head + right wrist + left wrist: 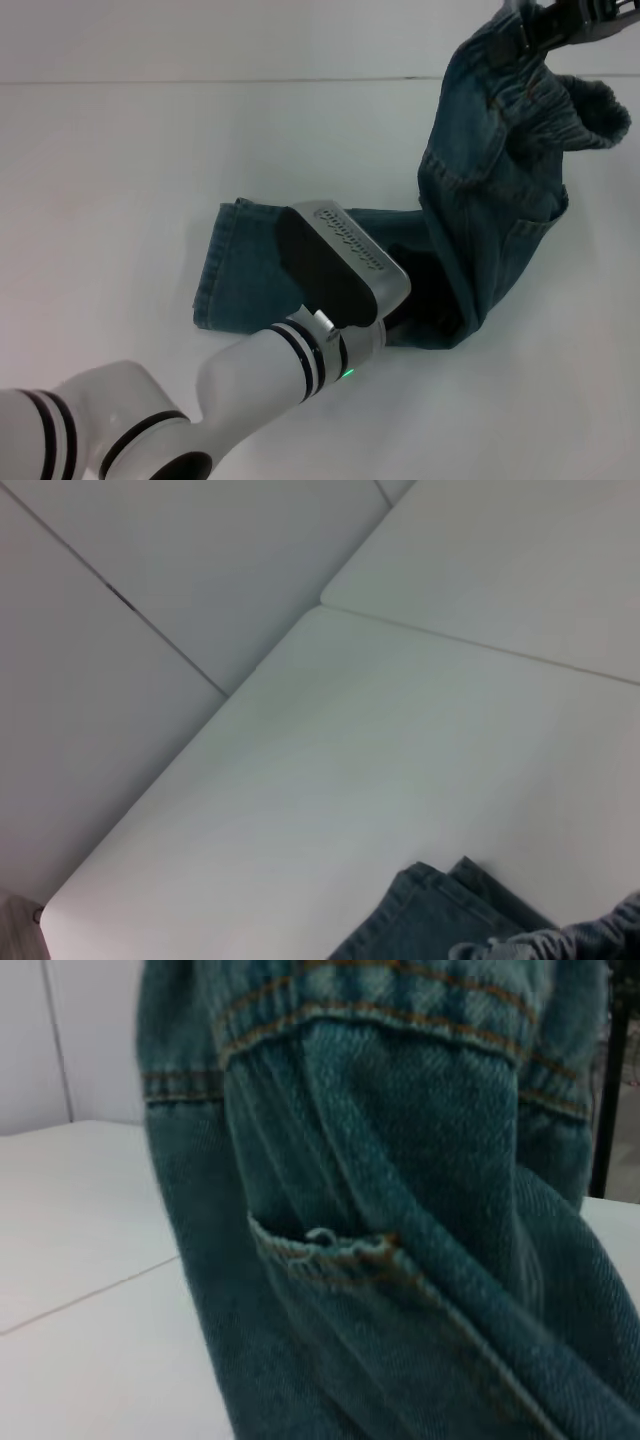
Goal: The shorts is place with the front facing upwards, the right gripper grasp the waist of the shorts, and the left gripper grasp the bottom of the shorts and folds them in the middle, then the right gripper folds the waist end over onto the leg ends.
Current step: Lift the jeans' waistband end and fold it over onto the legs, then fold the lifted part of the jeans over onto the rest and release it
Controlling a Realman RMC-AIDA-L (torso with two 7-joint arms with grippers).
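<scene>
White table (120, 160) fills the head view, the seam between two table tops a thin dark line. On it the shorts (480, 220) lie only in part: the leg ends (215, 265) rest flat at centre-left, while the waist (540, 95) is hoisted at the far right by the right gripper (545, 25), which looks clamped on the gathered band. That lift reads as the start of carrying the waist over onto the legs. The left gripper (395, 320) sits low on the denim near the fold line, its grey wrist box covering the fingers, so I cannot tell whether it is pinching cloth or how wide it stands; it seems placed to pin the lower layer while the waist travels.

Left wrist view: only hanging denim close up, with a pocket (320, 1250) edge and the elastic band's orange stitching, detail the head view barely gives. No fingers show.

Right wrist view: mostly bare table and a wall seam, with 2 stacked hem corners (440, 900) near the frame's lower edge, suggesting the legs are already doubled.
</scene>
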